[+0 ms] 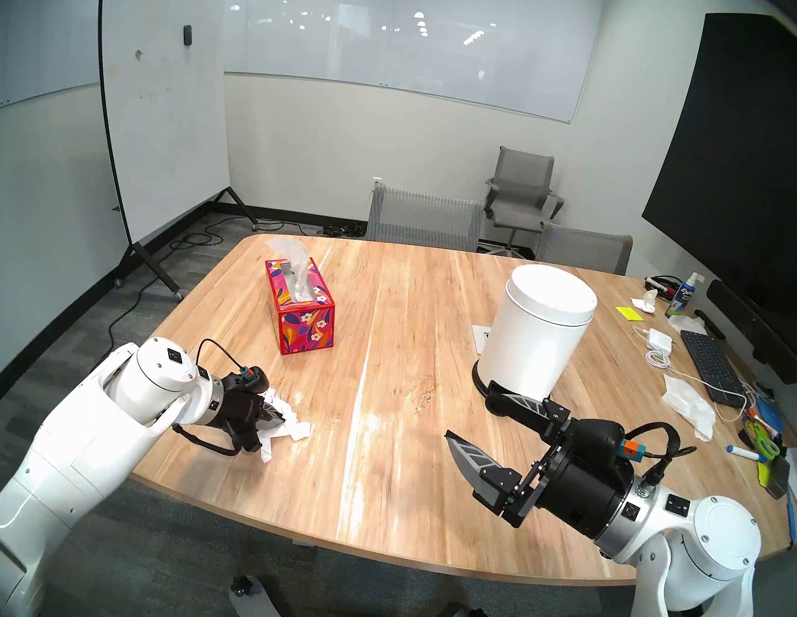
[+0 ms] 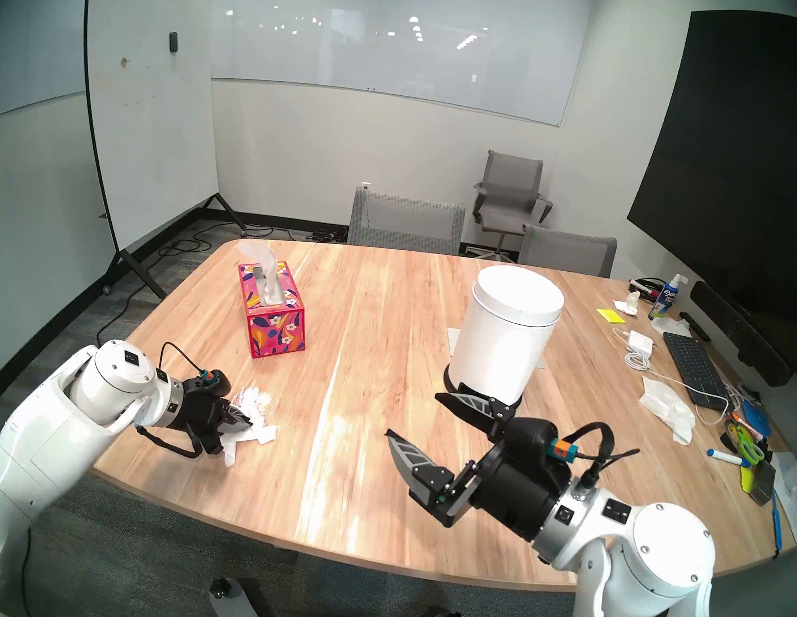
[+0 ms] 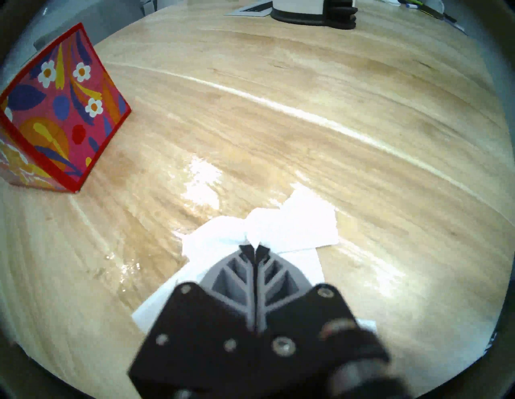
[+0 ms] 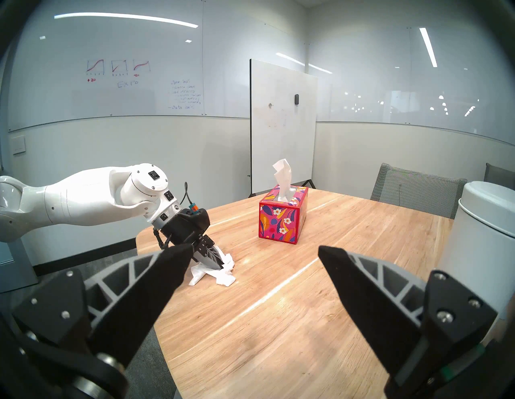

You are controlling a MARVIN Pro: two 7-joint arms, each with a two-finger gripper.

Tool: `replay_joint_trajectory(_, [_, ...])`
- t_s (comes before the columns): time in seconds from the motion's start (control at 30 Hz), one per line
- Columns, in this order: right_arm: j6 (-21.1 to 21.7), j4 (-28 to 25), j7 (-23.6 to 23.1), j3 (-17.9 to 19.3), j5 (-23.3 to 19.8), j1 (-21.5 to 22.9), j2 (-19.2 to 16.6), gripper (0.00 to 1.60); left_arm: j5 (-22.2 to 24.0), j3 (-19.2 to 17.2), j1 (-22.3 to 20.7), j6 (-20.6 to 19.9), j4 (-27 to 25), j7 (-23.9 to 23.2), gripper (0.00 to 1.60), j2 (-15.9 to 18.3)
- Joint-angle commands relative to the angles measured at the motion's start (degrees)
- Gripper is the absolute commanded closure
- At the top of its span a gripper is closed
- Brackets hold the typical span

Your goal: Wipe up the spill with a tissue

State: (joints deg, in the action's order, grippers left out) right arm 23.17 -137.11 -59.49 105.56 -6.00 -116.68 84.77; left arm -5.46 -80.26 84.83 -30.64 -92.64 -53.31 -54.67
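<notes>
Clamped tight on the crumpled thin white paper tissue [image 3: 292, 228] just nearer us than the red floral cardboard box [image 3: 58, 111], our left gripper [image 3: 255, 249] risks tearing or smearing wet sheet.

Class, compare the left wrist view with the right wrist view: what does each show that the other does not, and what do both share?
Only the left wrist view shows the glossy wet streaks on the wood. Only the right wrist view shows the open right end effector, the tissue standing out of the box and the wall whiteboard writing. Both show the red floral cardboard tissue box, the crumpled white paper tissue pinched in the shut left end effector, and the wooden table.
</notes>
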Motion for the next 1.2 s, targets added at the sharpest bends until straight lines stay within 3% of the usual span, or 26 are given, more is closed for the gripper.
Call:
replay_joint_trajectory(0.0, [0.0, -0.9, -0.1, 0.1, -0.2, 0.2, -0.1, 0.0, 0.9, 0.9, 2.9, -1.8, -6.7, 0.2, 1.6, -2.1])
replay_joint_trajectory(0.27, [0.0, -0.9, -0.1, 0.1, -0.2, 0.2, -0.1, 0.0, -0.1, 2.2, 5.4, -7.0, -13.5, 3.6, 1.6, -4.4])
replay_joint_trajectory(0.47, [0.0, -0.9, -0.1, 0.1, -0.2, 0.2, -0.1, 0.0, 0.5, 1.6, 3.8, -9.7, -13.8, 5.5, 1.6, -5.5])
replay_joint_trajectory(0.87, [0.0, -0.9, -0.1, 0.1, -0.2, 0.2, -0.1, 0.0, 4.7, -4.4, -0.4, -12.5, -14.4, 3.0, 1.6, -4.6])
replay_joint_trajectory(1.17, [0.0, -0.9, -0.1, 0.1, -0.2, 0.2, -0.1, 0.0, 7.7, -9.0, -0.1, -14.3, -16.6, -0.6, 1.6, -3.2])
